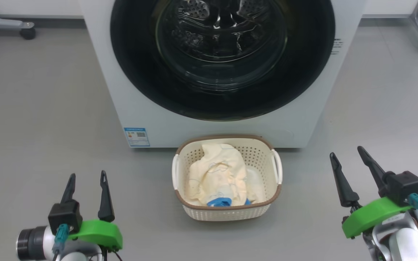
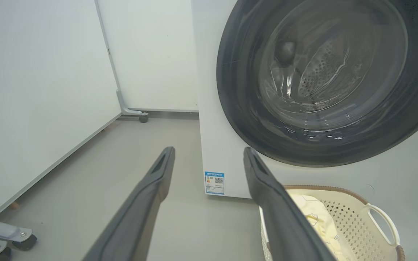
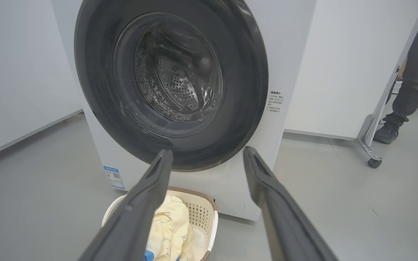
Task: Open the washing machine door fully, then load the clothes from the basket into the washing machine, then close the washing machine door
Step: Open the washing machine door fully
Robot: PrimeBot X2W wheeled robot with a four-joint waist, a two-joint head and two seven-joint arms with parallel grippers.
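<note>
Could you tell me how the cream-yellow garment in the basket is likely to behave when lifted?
The pale cream-yellow garment lies crumpled in soft folds, so it will probably hang limp. It looks thin, so likely light. Bunched against a bright blue piece in the cream perforated basket, it may drag that along.

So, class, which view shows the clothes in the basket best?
The head view: it looks down into the basket, showing the cream clothes and blue piece. The left wrist view catches a cream strip beside a finger; the right wrist view shows cream cloth and some blue, partly behind a finger.
</note>
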